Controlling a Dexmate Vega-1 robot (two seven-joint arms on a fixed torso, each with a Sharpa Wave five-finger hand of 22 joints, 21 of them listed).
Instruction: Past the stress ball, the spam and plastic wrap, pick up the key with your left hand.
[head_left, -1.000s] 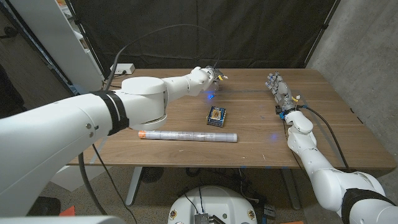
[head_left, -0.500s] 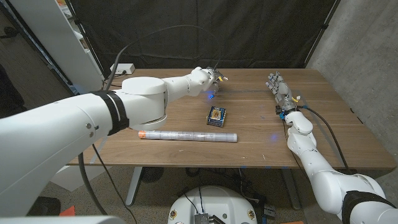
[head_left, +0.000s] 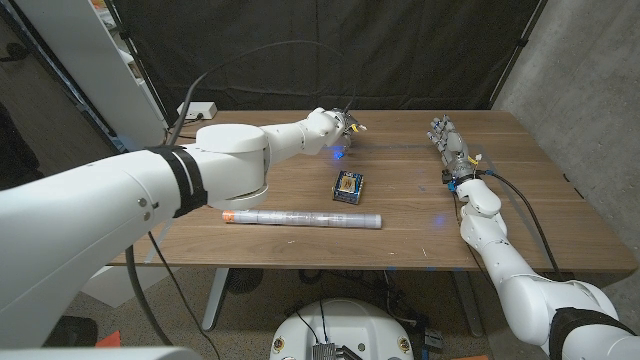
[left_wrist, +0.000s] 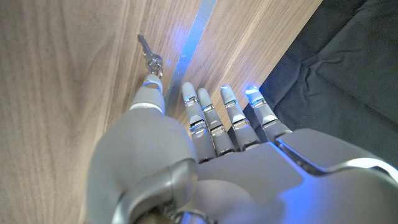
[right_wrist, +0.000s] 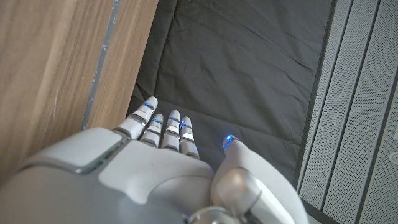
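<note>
A small metal key (left_wrist: 148, 55) lies on the wooden table (head_left: 410, 225) near its far edge. My left hand (head_left: 339, 123) reaches over the far middle of the table with its fingers (left_wrist: 200, 118) stretched out and apart, holding nothing. Its thumb tip (left_wrist: 150, 93) sits just short of the key; I cannot tell whether it touches. Nearer to me lie the blue spam can (head_left: 348, 185) and the long plastic wrap roll (head_left: 302, 217). My right hand (head_left: 447, 147) stands at the far right of the table, fingers (right_wrist: 163, 127) straight, with nothing in it.
A white box (head_left: 198, 108) with a cable sits at the table's far left edge. A black curtain hangs behind the table and a concrete wall stands to the right. A white shelf unit rises at the left.
</note>
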